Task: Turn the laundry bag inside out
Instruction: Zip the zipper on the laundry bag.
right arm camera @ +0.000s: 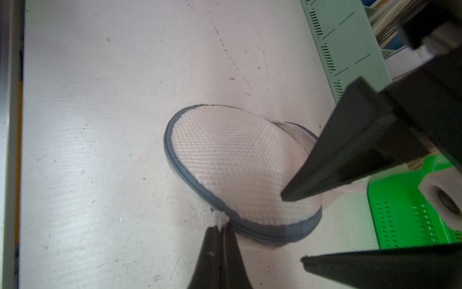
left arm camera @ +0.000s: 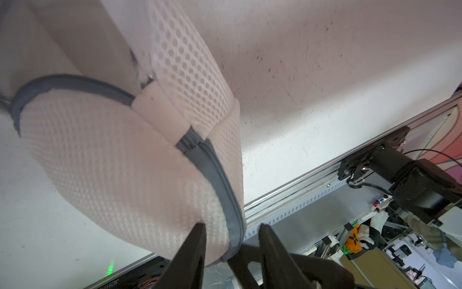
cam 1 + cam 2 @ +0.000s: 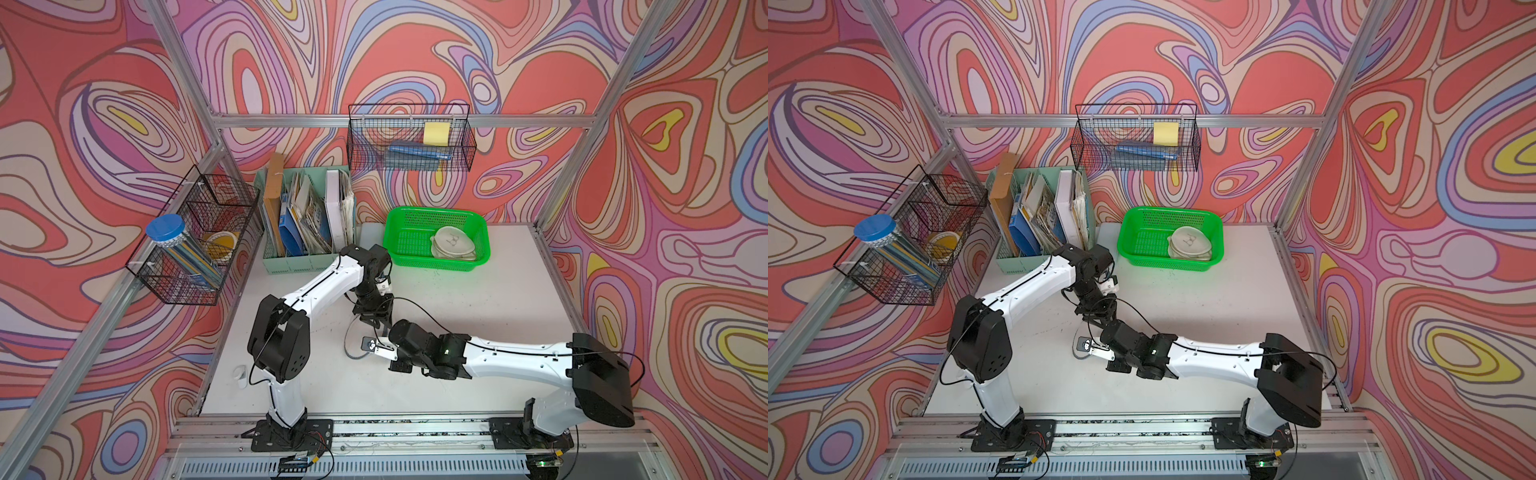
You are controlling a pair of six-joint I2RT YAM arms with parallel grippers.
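The laundry bag [image 1: 232, 162] is a small, round, white net bag with a grey zip edge. It is held up above the white tabletop [image 1: 100, 100], near the middle, between the two arms. The right fingers [image 1: 212, 252] are shut tight on a little white tab at the bag's edge. The left fingers [image 2: 190, 257] are open. The zip edge is between them, and one tip touches the net. A green basket [image 3: 415, 216] sits farther back.

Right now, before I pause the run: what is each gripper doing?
Left gripper: open, jaws astride the laundry bag rim.
Right gripper: shut on the laundry bag's edge.
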